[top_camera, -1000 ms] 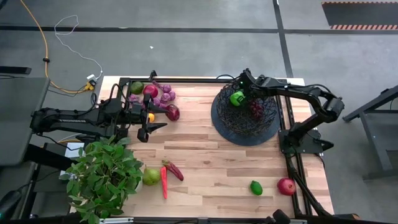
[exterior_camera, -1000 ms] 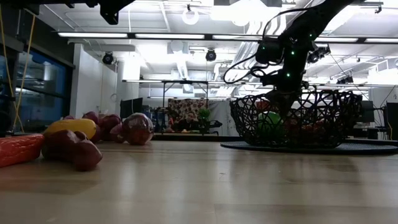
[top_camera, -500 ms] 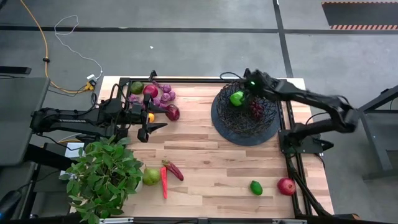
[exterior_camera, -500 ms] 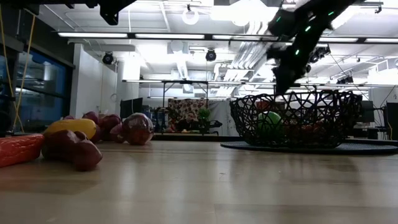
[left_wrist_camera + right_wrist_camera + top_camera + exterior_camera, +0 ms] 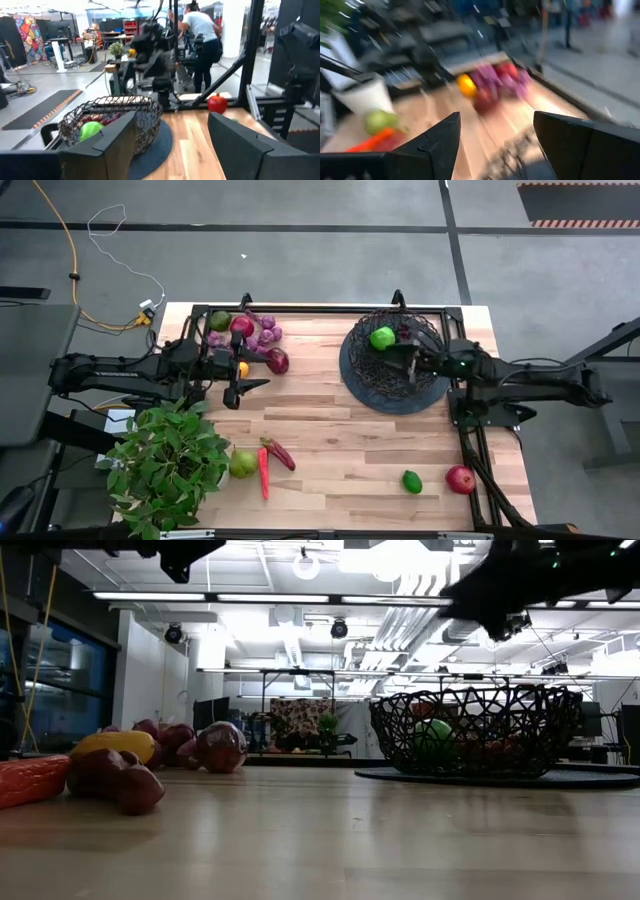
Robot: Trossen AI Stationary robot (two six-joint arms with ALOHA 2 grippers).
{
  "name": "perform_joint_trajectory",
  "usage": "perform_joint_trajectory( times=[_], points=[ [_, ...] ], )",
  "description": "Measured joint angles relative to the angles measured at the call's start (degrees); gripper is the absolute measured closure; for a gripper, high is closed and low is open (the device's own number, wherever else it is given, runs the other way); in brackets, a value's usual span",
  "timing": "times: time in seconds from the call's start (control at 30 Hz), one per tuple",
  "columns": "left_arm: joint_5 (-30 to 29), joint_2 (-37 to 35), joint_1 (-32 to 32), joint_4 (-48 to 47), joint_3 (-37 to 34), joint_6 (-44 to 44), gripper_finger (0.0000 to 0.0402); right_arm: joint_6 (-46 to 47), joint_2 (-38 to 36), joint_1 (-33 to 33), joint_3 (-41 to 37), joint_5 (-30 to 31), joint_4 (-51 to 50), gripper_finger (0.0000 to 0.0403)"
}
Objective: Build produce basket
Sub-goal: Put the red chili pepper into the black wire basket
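right gripper [image 5: 397, 356]: open, empty, above the basket [image 5: 370, 385]
left gripper [image 5: 238, 390]: open, empty, near the grapes [image 5: 262, 332]
lime [image 5: 382, 337]: inside basket

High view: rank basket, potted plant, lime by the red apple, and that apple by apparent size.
1. Potted plant and basket: the plant is larger.
2. Red apple.
3. Lime, slightly smaller than the apple.

Black mesh basket [image 5: 395, 370] holding green lime [image 5: 382, 337]; pale striped wood bench [image 5: 330, 450]; red apple [image 5: 460, 479].
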Motion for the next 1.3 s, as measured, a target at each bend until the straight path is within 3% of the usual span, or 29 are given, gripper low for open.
perform_joint_trajectory(
  times=[0.3,0.7,0.8,0.9,1.1,1.3],
  points=[
    [-0.36,0.01,0.02,-3.00,-0.02,0.16,0.0165,-11.90,0.31,4.12,-0.02,0.54,5.06,0.0169],
    [-0.45,0.00,0.00,-2.94,-0.02,-0.05,0.0165,-11.38,0.33,4.37,-0.02,0.56,5.11,0.0169],
    [-4.74,0.36,-0.14,-2.67,-0.02,-6.00,0.0165,-11.36,0.33,4.37,-0.02,0.56,5.11,0.0169],
    [-6.35,2.88,-1.03,-3.52,-0.02,-8.59,0.0165,-10.24,0.33,4.37,-0.02,0.56,5.11,0.0169],
    [-5.99,10.83,-5.58,-5.34,0.16,-5.62,0.0165,-9.88,0.33,4.37,-0.02,0.56,4.99,0.0169],
    [-6.03,20.74,-10.14,-12.75,4.90,-5.02,0.0163,-9.33,0.36,4.37,-0.02,0.56,4.80,0.0169]
  ],
)
